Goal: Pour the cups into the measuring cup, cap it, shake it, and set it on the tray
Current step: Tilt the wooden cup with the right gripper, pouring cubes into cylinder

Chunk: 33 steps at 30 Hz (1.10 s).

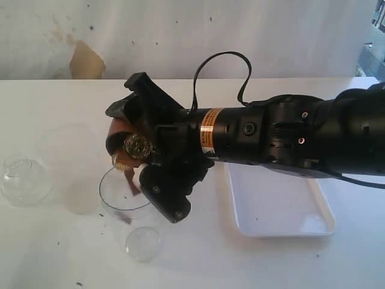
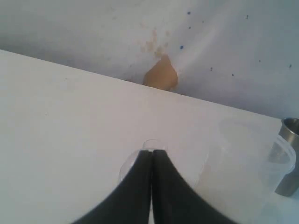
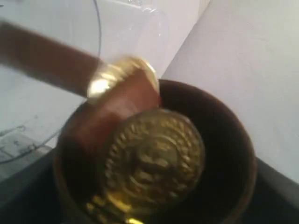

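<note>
My right gripper point(image 1: 146, 142) reaches across from the right and is shut on the brown wooden cup point(image 1: 118, 128). It holds the cup tipped on its side over the clear measuring cup point(image 1: 114, 201). Gold coin-like pieces point(image 1: 138, 146) spill from the wooden cup's mouth point(image 3: 233, 140); one large gold piece point(image 3: 154, 158) fills it. The measuring cup's wall point(image 3: 51, 98) lies just beyond. The clear dome cap point(image 1: 24, 179) rests on the table at far left. My left gripper point(image 2: 152, 152) is shut and hovers in front of the cap point(image 2: 152, 143). The steel tumbler point(image 2: 289, 156) shows only in the left wrist view.
The white tray point(image 1: 283, 214) lies right of the measuring cup, partly under my right arm. A frosted plastic cup point(image 1: 71, 171) stands between the cap and the measuring cup, also visible as the frosted cup point(image 2: 252, 163). The measuring cup's small clear round base point(image 1: 143, 244) lies near the front.
</note>
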{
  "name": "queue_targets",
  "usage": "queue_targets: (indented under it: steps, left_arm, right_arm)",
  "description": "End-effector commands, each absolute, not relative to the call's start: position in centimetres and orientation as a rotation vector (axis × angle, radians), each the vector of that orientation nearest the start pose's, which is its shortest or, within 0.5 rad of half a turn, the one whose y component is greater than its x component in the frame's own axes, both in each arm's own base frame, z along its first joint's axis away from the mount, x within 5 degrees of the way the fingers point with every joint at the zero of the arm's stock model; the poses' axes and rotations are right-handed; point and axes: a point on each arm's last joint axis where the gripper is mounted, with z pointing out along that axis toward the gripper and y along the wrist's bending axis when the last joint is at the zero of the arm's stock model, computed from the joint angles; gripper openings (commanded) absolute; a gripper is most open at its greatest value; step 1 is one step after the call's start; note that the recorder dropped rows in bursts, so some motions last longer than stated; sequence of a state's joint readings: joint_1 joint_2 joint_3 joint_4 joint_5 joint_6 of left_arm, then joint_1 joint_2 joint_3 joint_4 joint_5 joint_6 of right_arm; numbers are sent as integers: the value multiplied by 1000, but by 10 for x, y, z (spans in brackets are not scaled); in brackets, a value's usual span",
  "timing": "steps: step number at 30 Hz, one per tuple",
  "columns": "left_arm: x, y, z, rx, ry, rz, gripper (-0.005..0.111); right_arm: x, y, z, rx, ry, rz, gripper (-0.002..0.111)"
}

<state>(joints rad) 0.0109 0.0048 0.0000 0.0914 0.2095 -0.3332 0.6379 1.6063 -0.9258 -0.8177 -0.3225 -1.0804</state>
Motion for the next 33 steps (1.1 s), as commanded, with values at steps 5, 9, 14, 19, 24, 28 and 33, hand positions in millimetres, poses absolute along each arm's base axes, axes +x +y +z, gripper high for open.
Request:
queue_targets:
  steps: [5, 9, 14, 19, 24, 28, 33]
  left_arm:
    - [56, 2, 196, -225, 1665, -156, 1]
    - [56, 2, 196, -225, 1665, -156, 1]
    - [56, 2, 196, -225, 1665, -156, 1]
    - [56, 2, 196, -225, 1665, -156, 1]
    - [56, 2, 196, -225, 1665, -156, 1]
    - [56, 2, 196, -225, 1665, -156, 1]
    - [56, 2, 196, -225, 1665, -156, 1]
  right_arm:
    - [269, 228, 257, -1898, 412, -617, 0]
    - [269, 228, 257, -1919, 347, -664, 0]
    - [269, 228, 257, -1963, 177, -779, 0]
    - [269, 229, 259, -1953, 148, -792, 0]
    - [269, 229, 259, -1959, 99, -822, 0]
    - [269, 230, 260, -1952, 72, -836, 0]
    - [270, 230, 263, -1944, 65, -846, 0]
